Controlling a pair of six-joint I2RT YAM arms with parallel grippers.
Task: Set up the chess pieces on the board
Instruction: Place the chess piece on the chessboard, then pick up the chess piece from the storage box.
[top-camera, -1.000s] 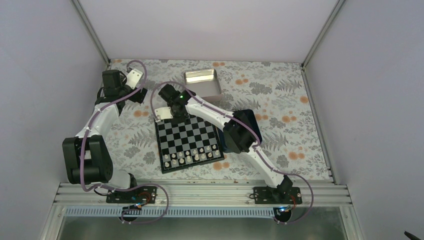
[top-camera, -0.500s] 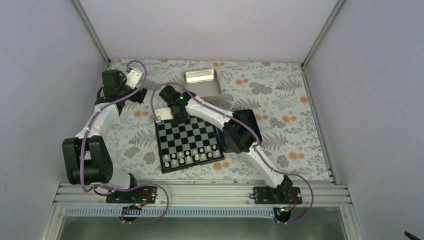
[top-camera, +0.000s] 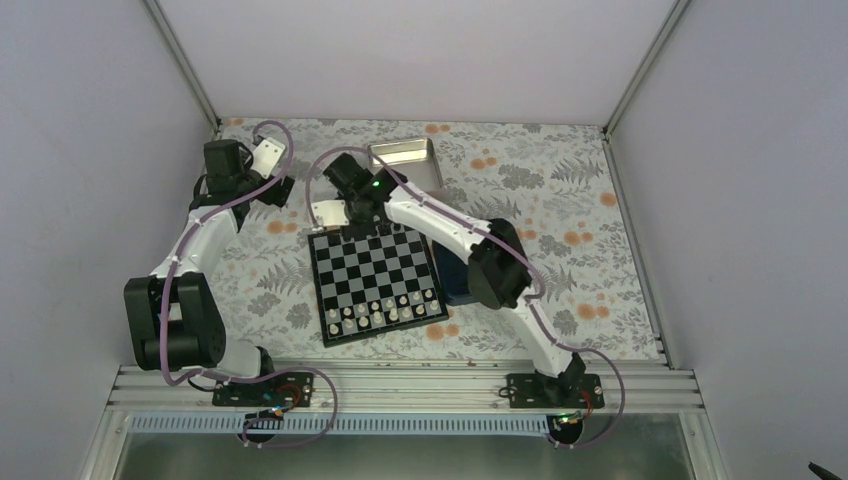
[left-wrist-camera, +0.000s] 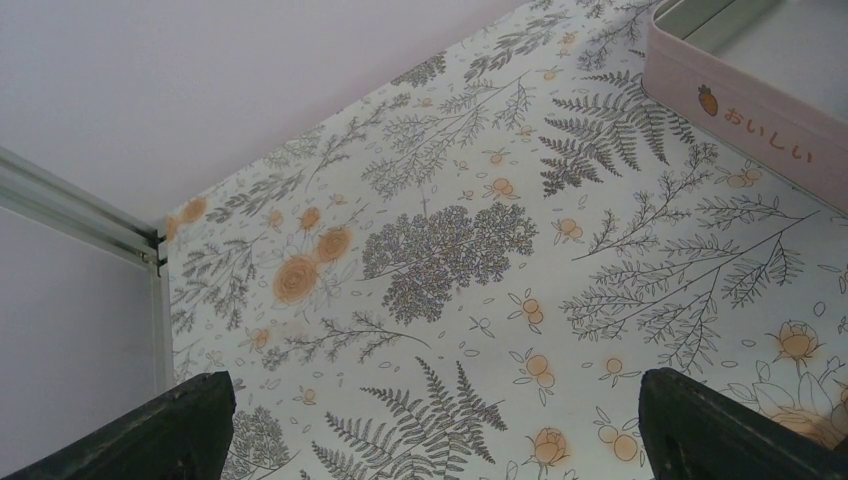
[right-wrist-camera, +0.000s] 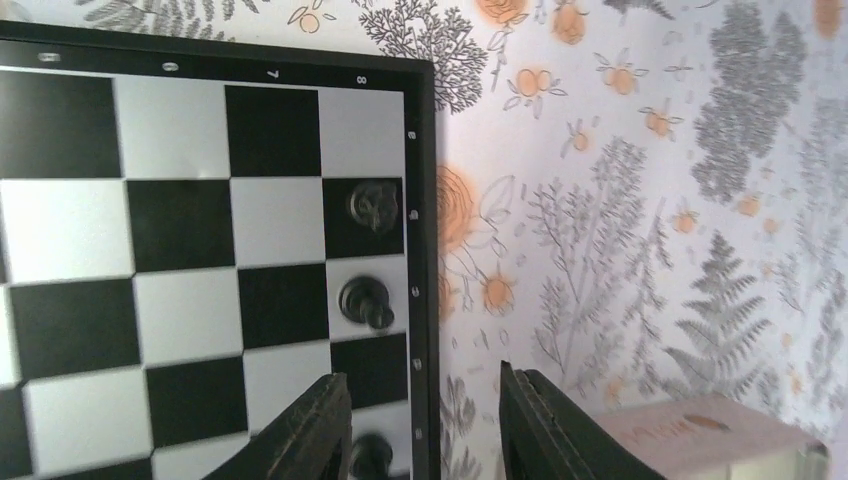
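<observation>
The board (top-camera: 375, 280) lies mid-table, with cream-white chessmen on its two near rows (top-camera: 385, 312). In the right wrist view three black chess pieces stand on squares along the board's edge (right-wrist-camera: 420, 200): one blurred (right-wrist-camera: 372, 206), one (right-wrist-camera: 364, 300), and one partly hidden behind my finger (right-wrist-camera: 370, 455). My right gripper (right-wrist-camera: 425, 440) is open and empty, hovering over that edge of the board; it also shows in the top view (top-camera: 342, 218) at the far left corner. My left gripper (left-wrist-camera: 440, 440) is wide open and empty over bare cloth, at the far left in the top view (top-camera: 268, 165).
A shiny metal tin (top-camera: 405, 165) stands behind the board; its pink side shows in the left wrist view (left-wrist-camera: 740, 100) and the right wrist view (right-wrist-camera: 700, 435). A navy blue box (top-camera: 452, 285) lies right of the board, under the right arm. Walls close in the floral cloth (top-camera: 560, 200).
My right gripper has risen almost straight up over the board's far left corner, and the right elbow has swung right. The left arm has not moved.
</observation>
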